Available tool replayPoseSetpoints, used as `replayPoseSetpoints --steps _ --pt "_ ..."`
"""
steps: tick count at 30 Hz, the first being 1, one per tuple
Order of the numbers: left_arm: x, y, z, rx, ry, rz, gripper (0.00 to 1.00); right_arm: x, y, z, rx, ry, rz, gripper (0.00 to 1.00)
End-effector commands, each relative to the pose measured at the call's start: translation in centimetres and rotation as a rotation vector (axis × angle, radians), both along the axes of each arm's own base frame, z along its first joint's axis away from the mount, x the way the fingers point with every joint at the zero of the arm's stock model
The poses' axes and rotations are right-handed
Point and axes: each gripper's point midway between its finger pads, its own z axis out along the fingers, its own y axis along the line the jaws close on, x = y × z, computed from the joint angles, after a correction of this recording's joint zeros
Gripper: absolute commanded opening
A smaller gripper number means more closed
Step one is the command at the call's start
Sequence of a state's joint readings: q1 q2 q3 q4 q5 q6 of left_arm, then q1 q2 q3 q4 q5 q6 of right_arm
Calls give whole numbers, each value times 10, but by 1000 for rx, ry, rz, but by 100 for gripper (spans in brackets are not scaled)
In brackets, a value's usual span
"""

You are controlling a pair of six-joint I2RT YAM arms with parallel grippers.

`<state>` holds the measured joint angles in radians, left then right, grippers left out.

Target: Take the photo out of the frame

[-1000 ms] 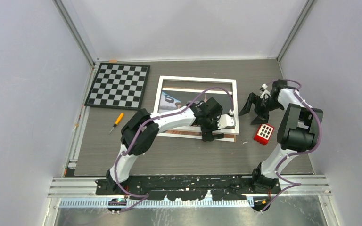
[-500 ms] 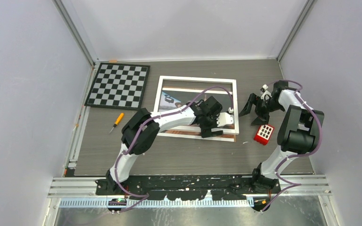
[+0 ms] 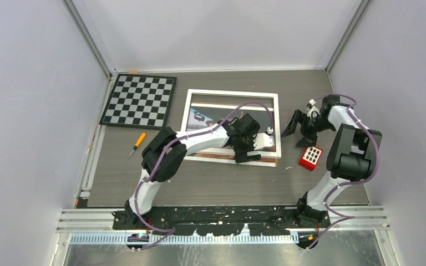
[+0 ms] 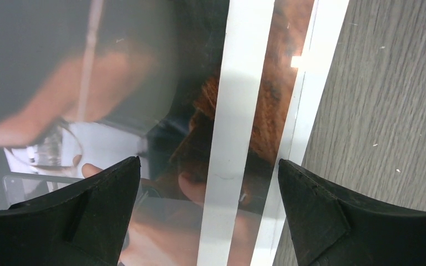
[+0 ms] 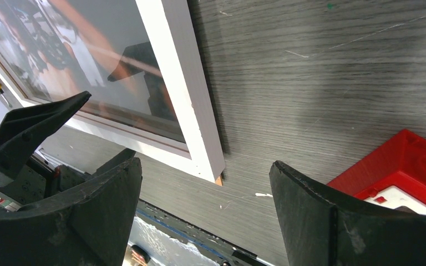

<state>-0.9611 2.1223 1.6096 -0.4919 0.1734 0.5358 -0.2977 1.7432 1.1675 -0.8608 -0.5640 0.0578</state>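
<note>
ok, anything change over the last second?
Left pincer crept slightly up-left in the top view, over the frame's near right corner, open and gripping nothing. Right pincer, also open, the frame and the photo stayed put.

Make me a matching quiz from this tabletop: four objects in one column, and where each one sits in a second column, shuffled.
Column one:
1. checkerboard
2. screwdriver
3. red box
4. frame

Column two:
A. just right of the frame's near corner
B. far left corner of the table
C. middle, between both arms
D. just nearer than the checkerboard

Pairs: 1-B, 2-D, 3-A, 4-C
</note>
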Motion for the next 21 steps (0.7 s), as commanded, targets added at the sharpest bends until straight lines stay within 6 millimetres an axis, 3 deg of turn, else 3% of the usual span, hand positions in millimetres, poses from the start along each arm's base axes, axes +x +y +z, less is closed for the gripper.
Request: replayPoseSetpoints --steps 1,9,21 --pt "-4 16 9 17 23 -10 96 8 -1 9 9 -41 4 89" --pt "1 26 11 25 33 -2 97 9 -1 8 7 -42 3 89" --pt "-12 39 7 42 62 -34 100 10 -1 6 14 -33 -8 88"
